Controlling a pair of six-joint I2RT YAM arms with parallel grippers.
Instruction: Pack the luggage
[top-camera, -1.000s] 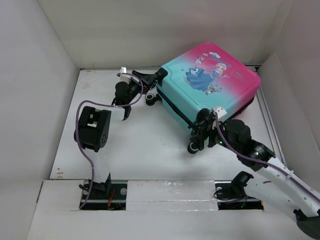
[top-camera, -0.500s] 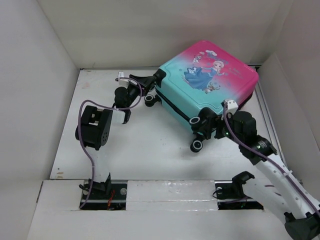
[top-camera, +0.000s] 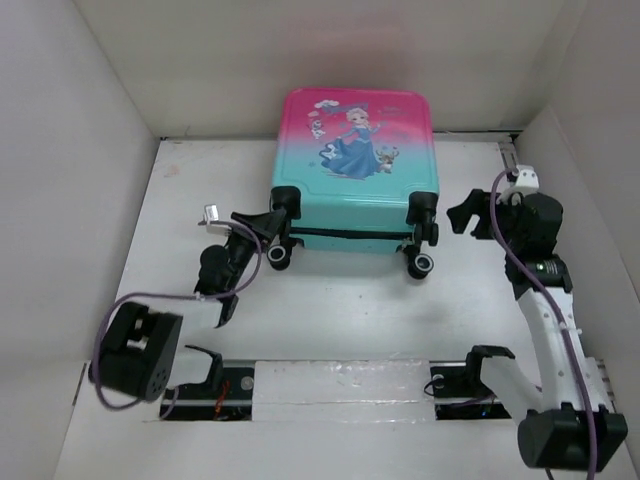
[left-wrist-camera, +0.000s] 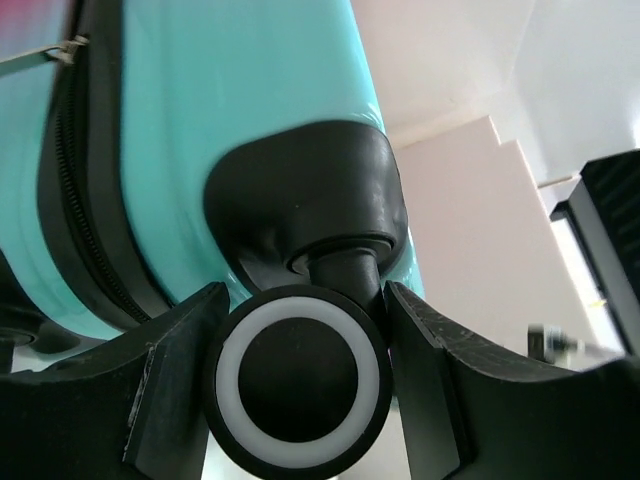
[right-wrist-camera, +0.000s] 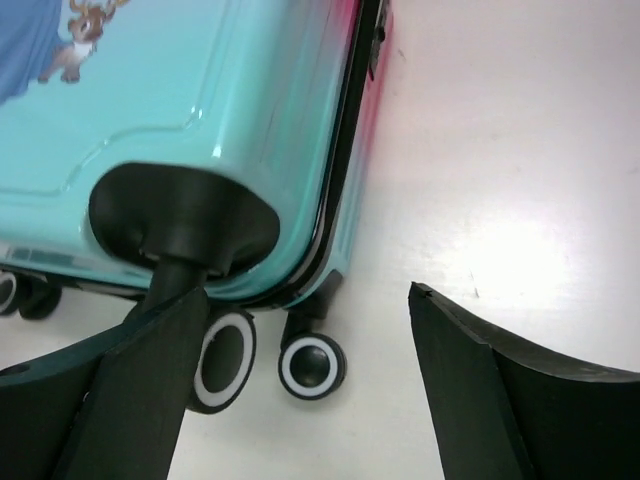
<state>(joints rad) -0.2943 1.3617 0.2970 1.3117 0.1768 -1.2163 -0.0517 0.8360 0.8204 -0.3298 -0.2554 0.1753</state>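
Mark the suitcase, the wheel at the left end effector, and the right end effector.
suitcase (top-camera: 345, 205): top external view, teal shell.
wheel (left-wrist-camera: 298, 375): left wrist view, black hub.
right end effector (right-wrist-camera: 305, 295): right wrist view, midway between its open fingertips.

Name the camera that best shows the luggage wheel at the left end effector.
Left wrist: the wheel shows large, held between the left end effector's fingers, white ring clear. Top external shows it small at the luggage's near-left corner. Right wrist mainly shows the opposite corner's wheels.
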